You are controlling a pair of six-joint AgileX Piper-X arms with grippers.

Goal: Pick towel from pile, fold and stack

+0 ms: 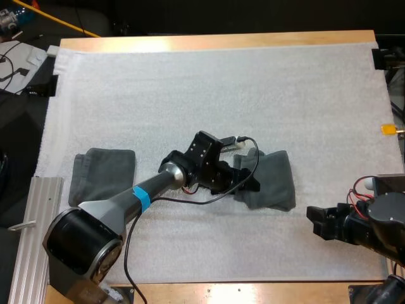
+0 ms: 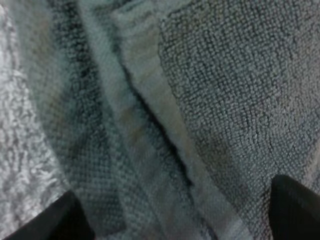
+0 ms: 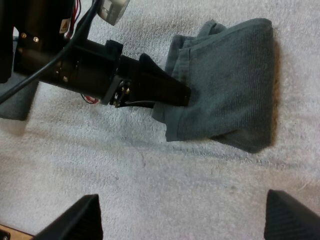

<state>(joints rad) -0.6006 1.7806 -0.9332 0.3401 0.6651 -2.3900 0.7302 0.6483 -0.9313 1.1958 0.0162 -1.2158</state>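
Left gripper (image 1: 250, 184) is seen down on the towel (image 1: 273, 180) on the mat (image 1: 190, 82), fingers (image 2: 52, 222) apart astride its hem, nothing clamped. Right gripper (image 1: 315, 221) is held apart & clear nearby. Fold step is judged in hand: next, hem to be pinched & carried over w/o dragging, then stacked on the folded towel (image 1: 104, 175).

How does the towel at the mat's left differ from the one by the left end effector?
The left towel lies flat as a neat folded rectangle; the middle towel is loosely folded, with uneven edges. The left towel has no end effector at it; the left end effector is at the middle towel's edge. Both are dark grey-green, on the white mat.
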